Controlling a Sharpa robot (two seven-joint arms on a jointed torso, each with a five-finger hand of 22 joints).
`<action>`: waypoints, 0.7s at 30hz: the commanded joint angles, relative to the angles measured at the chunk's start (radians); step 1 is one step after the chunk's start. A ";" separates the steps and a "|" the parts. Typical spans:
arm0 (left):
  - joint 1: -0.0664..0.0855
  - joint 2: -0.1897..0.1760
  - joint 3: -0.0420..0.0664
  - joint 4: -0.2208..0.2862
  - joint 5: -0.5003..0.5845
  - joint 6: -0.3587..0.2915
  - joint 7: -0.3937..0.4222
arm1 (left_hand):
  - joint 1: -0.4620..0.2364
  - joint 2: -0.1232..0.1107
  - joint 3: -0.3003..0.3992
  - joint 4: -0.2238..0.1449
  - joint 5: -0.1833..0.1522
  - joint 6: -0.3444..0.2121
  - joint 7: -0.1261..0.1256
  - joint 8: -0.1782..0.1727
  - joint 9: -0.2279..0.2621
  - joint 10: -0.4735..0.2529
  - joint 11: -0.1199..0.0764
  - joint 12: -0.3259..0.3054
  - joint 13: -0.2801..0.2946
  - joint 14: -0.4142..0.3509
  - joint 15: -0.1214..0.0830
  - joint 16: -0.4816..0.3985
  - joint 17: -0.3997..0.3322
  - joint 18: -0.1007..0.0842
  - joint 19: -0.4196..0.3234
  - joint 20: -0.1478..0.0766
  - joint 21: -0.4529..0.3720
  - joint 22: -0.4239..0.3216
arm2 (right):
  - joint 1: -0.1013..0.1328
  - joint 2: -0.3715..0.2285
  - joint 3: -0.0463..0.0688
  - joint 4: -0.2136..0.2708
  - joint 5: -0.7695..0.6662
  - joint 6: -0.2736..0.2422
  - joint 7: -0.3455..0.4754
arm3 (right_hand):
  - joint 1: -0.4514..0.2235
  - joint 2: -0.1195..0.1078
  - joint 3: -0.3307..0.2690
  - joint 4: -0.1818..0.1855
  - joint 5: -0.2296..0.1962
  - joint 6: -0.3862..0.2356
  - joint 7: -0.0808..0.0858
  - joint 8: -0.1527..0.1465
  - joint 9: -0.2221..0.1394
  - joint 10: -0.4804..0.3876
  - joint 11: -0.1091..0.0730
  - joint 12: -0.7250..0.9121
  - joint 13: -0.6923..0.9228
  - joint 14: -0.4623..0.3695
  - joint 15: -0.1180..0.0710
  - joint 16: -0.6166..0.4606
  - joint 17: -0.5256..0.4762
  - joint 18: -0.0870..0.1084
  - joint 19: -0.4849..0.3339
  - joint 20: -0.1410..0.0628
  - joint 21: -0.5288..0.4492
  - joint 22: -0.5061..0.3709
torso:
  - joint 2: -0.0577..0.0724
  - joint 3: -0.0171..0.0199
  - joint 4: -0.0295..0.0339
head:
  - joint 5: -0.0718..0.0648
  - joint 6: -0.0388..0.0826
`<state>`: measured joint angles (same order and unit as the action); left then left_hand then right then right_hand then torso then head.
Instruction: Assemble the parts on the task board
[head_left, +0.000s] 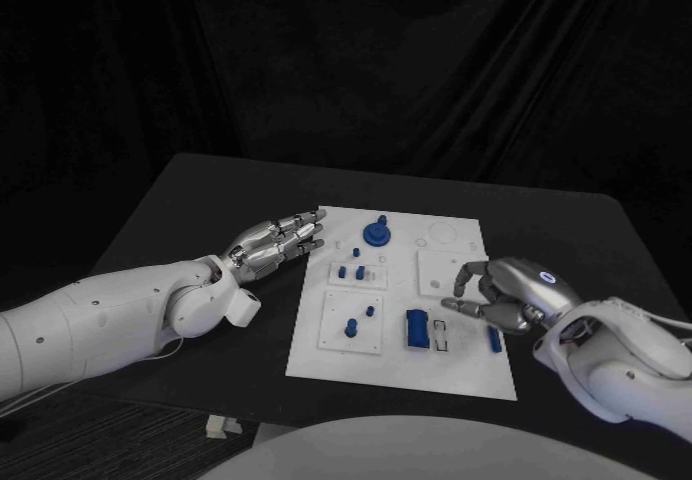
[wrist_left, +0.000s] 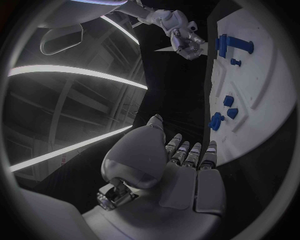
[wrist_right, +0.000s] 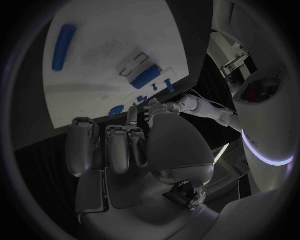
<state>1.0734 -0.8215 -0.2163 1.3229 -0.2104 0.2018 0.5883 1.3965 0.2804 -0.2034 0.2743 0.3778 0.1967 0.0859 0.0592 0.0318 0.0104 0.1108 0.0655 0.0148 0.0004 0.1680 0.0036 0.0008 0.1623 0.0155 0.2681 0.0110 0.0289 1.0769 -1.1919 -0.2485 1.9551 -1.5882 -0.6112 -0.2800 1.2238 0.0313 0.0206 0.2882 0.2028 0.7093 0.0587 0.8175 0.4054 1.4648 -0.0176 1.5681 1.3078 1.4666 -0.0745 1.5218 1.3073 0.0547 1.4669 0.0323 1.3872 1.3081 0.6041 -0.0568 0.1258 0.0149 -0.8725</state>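
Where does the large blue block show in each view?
Head view: the large blue block sits on the near part of the task board, left of the right hand.
Left wrist view: the block is at the board's far end, near the right hand.
Right wrist view: the block is beside a white slotted fixture.
Shared landmark: the white task board.

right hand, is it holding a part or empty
Empty: the right hand hovers over the task board, fingers curled and apart, no blue part between them.

Matt white task board (head_left: 320, 345), glossy hands
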 joint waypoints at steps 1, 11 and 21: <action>-0.001 -0.006 0.001 0.016 0.006 -0.029 0.044 | 0.013 -0.003 0.001 -0.005 0.011 0.014 0.001 0.008 0.002 0.012 0.002 0.012 0.002 0.000 -0.005 -0.004 -0.001 0.011 0.004 -0.003 0.006 0.002 | 0.058 -0.026 0.001 0.017 0.194 0.115 -0.088 | -0.005 0.002 -0.002 -0.005 0.037 0.126 -0.001 -0.165 -0.078 0.106 -0.004 0.003 0.263 0.082 -0.007 0.000 0.152 -0.012 0.029 -0.005 0.007 0.207 | 0.000 0.0005 0.0023 | -0.013 0.000; -0.001 -0.019 0.001 0.054 0.006 -0.082 0.086 | 0.026 -0.017 -0.010 -0.004 0.034 0.048 0.005 0.019 0.004 0.028 0.008 0.034 0.006 0.000 -0.027 -0.004 -0.001 0.018 0.007 -0.013 0.009 0.004 | 0.210 -0.055 0.000 -0.038 0.366 0.469 -0.294 | 0.001 -0.027 0.008 -0.021 0.126 0.278 0.002 -0.410 -0.141 0.106 0.004 0.003 0.263 0.074 -0.001 -0.021 0.108 -0.017 0.039 0.005 0.028 0.213 | 0.003 0.0018 0.0063 | -0.050 0.000; -0.001 -0.018 0.001 0.060 0.006 -0.091 0.100 | 0.031 -0.016 -0.011 -0.001 0.041 0.054 0.009 0.021 0.005 0.031 0.009 0.037 0.007 0.000 -0.036 -0.004 -0.001 0.019 0.006 -0.019 0.008 0.002 | 0.220 -0.022 0.000 -0.060 0.269 0.600 -0.398 | -0.029 -0.027 -0.010 -0.025 0.078 0.281 -0.014 -0.362 -0.039 0.106 -0.008 0.003 0.263 0.075 -0.024 -0.023 0.101 -0.021 0.049 -0.016 0.050 0.219 | 0.005 0.0019 0.0062 | -0.085 0.000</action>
<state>1.0734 -0.8419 -0.2164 1.3811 -0.2104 0.1268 0.6518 1.4172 0.2675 -0.2107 0.2731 0.4155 0.2436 0.0927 0.0746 0.0354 0.0373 0.1197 0.0997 0.0204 0.0002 0.1425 0.0036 0.0013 0.1623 0.0188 0.2569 0.0148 0.0331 1.2956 -1.2150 -0.2486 1.8960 -1.2892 -0.0975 -0.5963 1.1944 0.0053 0.0089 0.2685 0.2856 0.9951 0.0482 0.4531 0.3642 1.4687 -0.0181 1.5681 1.3078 1.4670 -0.0930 1.5031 1.3073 0.0533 1.4672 0.0246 1.4332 1.3081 0.6103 -0.0549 0.1298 -0.0592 -0.8725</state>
